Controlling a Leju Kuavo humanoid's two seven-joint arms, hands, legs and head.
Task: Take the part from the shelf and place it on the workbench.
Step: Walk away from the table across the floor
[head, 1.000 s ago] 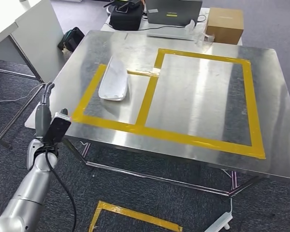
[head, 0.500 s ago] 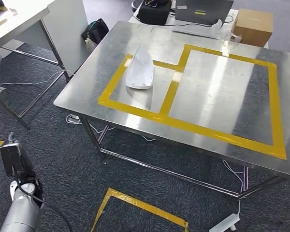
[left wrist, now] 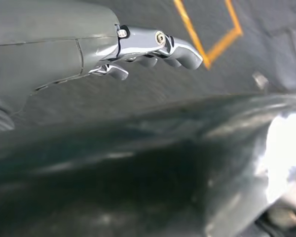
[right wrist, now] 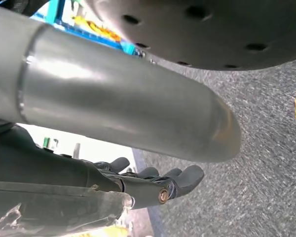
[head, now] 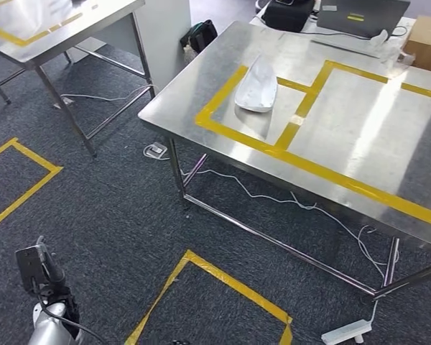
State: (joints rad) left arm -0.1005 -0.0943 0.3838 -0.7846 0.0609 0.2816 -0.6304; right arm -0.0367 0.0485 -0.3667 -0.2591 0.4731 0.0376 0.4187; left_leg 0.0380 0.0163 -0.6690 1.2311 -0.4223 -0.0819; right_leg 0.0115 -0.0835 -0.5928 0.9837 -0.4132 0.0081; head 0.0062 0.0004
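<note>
The white curved part [head: 256,85] lies on the steel workbench [head: 354,144], inside the left yellow-taped rectangle, with nothing touching it. My left arm [head: 48,320] hangs low at the bottom left of the head view, far from the bench. In the left wrist view my left hand [left wrist: 154,47] has its fingers stretched out and holds nothing. My right hand [right wrist: 154,182] in the right wrist view also has its fingers out straight and apart, with nothing in them, above the grey carpet.
A second steel table [head: 50,29] stands at the upper left. Yellow tape squares [head: 218,287] mark the carpet. Cables and a power strip [head: 346,332] lie under the bench. A laptop [head: 362,14], a cardboard box [head: 427,39] and a black bag [head: 200,34] sit behind.
The whole picture has swung left, so the camera has turned away from the bench. My left arm has dropped from beside the table edge to hang low. The part stays put.
</note>
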